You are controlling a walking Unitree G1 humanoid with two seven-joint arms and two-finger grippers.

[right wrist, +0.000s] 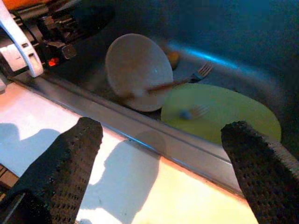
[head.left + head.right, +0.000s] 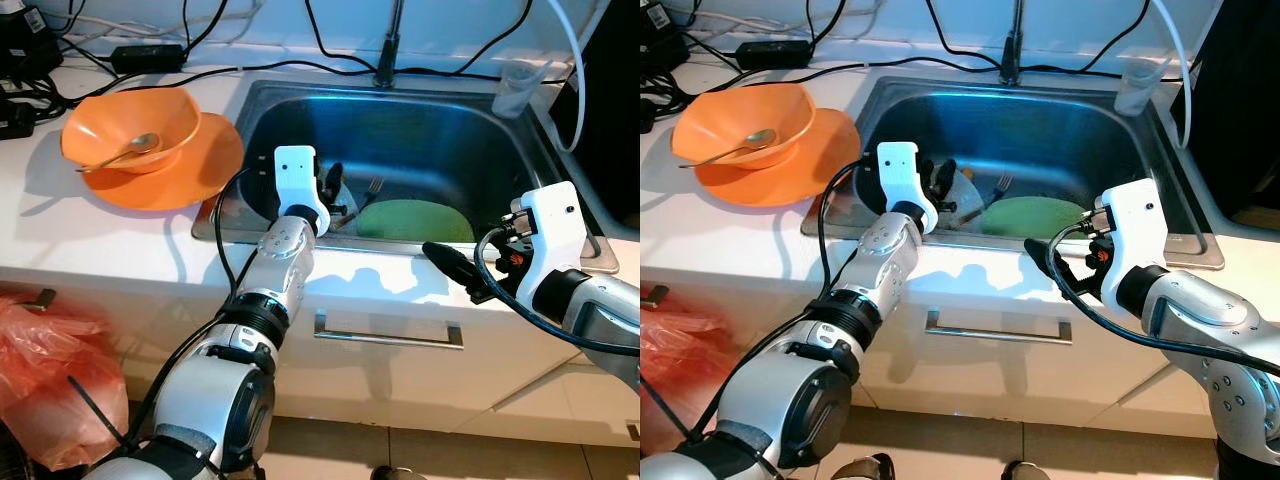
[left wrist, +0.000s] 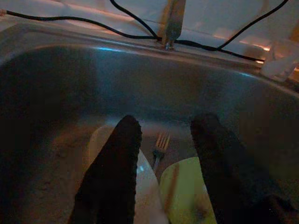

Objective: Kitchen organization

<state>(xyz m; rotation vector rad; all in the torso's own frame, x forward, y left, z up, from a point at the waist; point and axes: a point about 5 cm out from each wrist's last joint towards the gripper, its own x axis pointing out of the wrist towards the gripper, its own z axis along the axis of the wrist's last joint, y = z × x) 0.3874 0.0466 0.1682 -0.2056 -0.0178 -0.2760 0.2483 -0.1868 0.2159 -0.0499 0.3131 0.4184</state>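
Observation:
A steel sink holds a green plate, a tilted white bowl and a fork. My left gripper reaches over the sink's front left rim and is open just above the white bowl; the fork and the green plate lie between its fingers in the left wrist view. My right gripper hovers open above the white counter strip in front of the sink, pointing toward the bowl and plate, with nothing between its fingers.
On the counter left of the sink an orange bowl with a spoon sits on an orange plate. A faucet, black cables and a clear cup line the back. A red plastic bag lies low on the left.

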